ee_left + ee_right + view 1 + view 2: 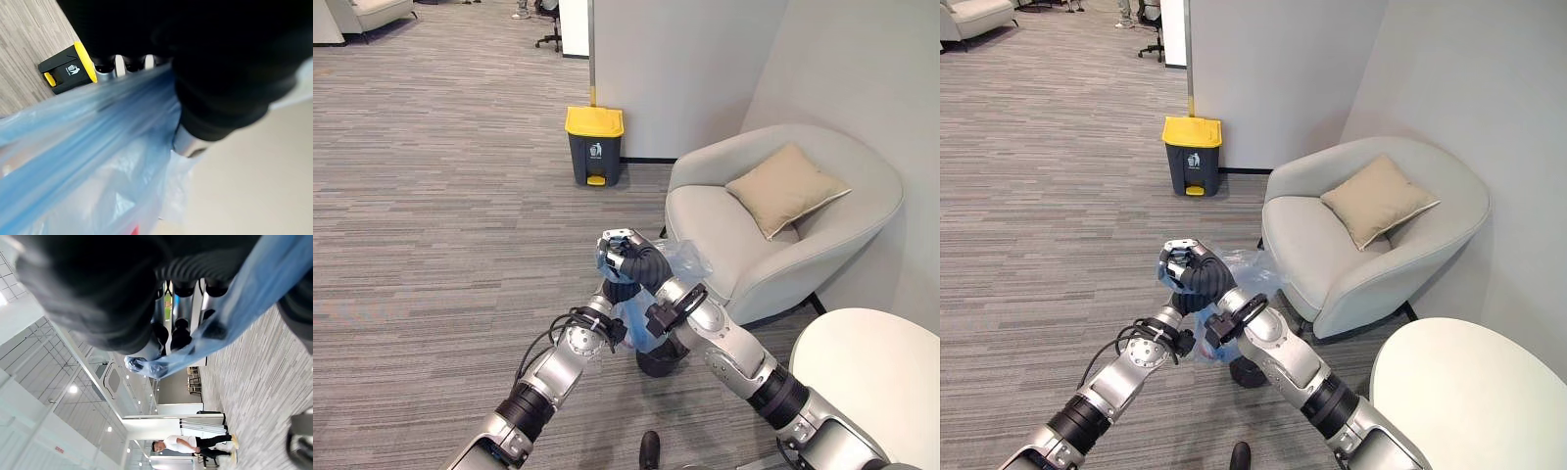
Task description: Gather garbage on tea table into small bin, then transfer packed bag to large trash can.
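A blue see-through garbage bag (638, 325) hangs over the small black bin (661, 362) on the carpet beside the armchair. My right hand (628, 257) is curled round the bag's gathered top, and a twisted end of blue plastic (161, 364) sticks out past its fingers. Just below it, my left hand (615, 296) is closed on the bag's neck; in the left wrist view the stretched bag (98, 147) runs across its fingers (120, 63). Pale and red waste shows inside the bag. The large grey trash can with a yellow lid (595, 145) stands against the far wall.
A light grey armchair (705, 225) with a tan cushion (786, 186) stands to the right of the bag. The white round tea table (871, 382) is at the lower right. Open carpet lies between me and the trash can. A person (188, 443) stands far off.
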You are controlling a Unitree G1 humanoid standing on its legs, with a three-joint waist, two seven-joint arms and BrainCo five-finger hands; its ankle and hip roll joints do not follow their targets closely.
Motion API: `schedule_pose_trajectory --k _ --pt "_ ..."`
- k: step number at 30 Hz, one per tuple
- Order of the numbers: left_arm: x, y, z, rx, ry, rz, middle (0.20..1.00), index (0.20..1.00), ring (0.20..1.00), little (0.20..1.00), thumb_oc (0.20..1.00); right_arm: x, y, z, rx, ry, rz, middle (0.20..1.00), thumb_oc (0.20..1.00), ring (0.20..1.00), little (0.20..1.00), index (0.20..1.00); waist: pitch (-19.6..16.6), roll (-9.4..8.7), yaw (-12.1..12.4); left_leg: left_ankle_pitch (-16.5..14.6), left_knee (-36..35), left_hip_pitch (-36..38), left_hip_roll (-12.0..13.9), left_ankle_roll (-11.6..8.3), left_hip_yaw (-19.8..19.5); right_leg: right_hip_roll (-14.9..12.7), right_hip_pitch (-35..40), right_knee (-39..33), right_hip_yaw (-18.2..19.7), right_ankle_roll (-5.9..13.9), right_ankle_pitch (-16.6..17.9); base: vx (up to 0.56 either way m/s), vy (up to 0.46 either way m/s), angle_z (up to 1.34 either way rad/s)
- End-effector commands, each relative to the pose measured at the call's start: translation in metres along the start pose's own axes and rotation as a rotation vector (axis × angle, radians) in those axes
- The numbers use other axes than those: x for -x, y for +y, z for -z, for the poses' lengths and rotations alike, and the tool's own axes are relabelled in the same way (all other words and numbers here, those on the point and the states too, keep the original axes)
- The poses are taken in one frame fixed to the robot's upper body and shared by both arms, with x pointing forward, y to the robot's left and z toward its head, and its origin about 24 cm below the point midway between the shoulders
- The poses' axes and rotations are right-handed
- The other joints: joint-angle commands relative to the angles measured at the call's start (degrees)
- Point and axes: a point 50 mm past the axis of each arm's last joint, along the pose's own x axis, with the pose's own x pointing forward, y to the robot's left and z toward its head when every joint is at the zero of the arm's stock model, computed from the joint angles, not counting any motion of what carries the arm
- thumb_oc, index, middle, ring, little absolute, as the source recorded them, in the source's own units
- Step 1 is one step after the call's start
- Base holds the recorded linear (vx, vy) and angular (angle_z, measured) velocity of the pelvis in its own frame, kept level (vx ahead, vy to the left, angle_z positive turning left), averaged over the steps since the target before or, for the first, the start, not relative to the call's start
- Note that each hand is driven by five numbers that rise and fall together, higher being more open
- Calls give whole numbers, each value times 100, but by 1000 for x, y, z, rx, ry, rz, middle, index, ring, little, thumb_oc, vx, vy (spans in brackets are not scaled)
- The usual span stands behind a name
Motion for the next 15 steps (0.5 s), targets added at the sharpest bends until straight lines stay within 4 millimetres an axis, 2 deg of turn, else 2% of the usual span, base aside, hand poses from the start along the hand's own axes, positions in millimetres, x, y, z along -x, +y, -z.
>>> schedule_pose_trajectory --k 1,2,3,8,9,10,15 --pt "-11 14 -33 62 -171 -53 200 200 200 200 200 -6 -11 -28 166 -127 19 1000 1000 1000 1000 1000 -73 82 -3 -219 -163 -166 130 -103 -31 -402 638 197 46 571 -1014 0 0 0" --pt "-11 14 -33 62 -170 -53 200 200 200 200 200 -6 -11 -28 166 -126 19 1000 1000 1000 1000 1000 -75 84 -3 -220 -163 -165 130 -103 -30 -402 638 198 47 571 -1015 0 0 0" --pt "-7 21 -30 76 -163 -79 200 200 200 200 200 -1 -20 -33 297 -125 43 1000 1000 1000 1000 1000 -80 79 5 -225 -163 -160 128 -102 -35 -402 648 190 42 575 -1016 0 0 0" --pt "6 36 -17 91 -128 -151 200 200 200 200 200 14 -41 -58 688 -180 120 1000 1000 1000 1000 1000 -99 86 -2 -234 -163 -155 125 -95 -44 -398 670 167 51 589 -1015 0 0 0" --pt "6 35 -17 92 -128 -151 200 200 200 200 200 14 -41 -57 689 -179 120 1000 1000 1000 1000 1000 -99 91 -1 -236 -163 -152 126 -94 -43 -397 672 168 51 589 -1016 0 0 0" --pt "13 42 -10 90 -108 -182 200 200 200 200 200 22 -48 -72 895 -213 156 1000 1000 1000 1000 1000 -108 97 -16 -242 -163 -139 134 -86 -47 -398 682 158 59 596 -1014 0 0 0" --pt "19 47 -2 95 -79 -208 200 200 200 200 200 28 -50 -85 1036 -248 169 1000 1000 1000 1000 1000 -121 109 -25 -248 -163 -122 136 -78 -35 -396 693 158 59 602 -1015 2 0 -3"
